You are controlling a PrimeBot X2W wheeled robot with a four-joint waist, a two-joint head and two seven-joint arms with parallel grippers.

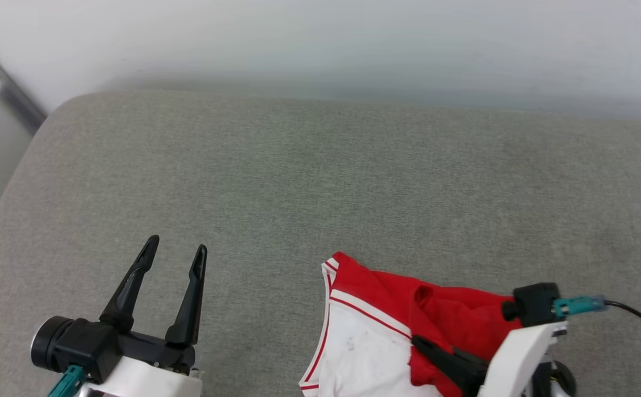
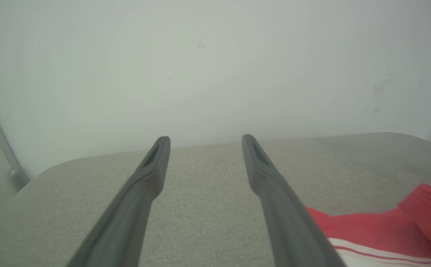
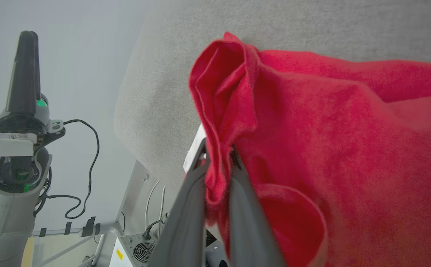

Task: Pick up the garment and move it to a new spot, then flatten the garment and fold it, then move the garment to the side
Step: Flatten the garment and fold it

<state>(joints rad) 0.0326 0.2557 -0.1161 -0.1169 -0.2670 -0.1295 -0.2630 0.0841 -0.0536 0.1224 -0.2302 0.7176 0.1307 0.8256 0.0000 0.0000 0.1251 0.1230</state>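
The garment (image 1: 386, 295) is a red jersey with a white sleeve and red-white striped trim. It lies bunched at the near right of the grey cushion, and its lower part runs off the picture's bottom edge. My right gripper (image 1: 416, 342) is shut on a fold of red cloth; in the right wrist view both fingers pinch the garment (image 3: 330, 129) at the right gripper (image 3: 218, 157). My left gripper (image 1: 177, 244) stands open at the lower left, apart from the cloth. Nothing is between the left gripper (image 2: 206, 142) fingers, and the garment (image 2: 367, 226) lies to their right.
The grey cushion (image 1: 320, 182) stretches wide behind and left of the jersey, with a rounded far left corner. A white wall (image 1: 320, 44) backs it, and a metal rail (image 1: 14, 96) runs down at the left. Cables and a fan box (image 3: 141, 252) sit below the cushion's edge.
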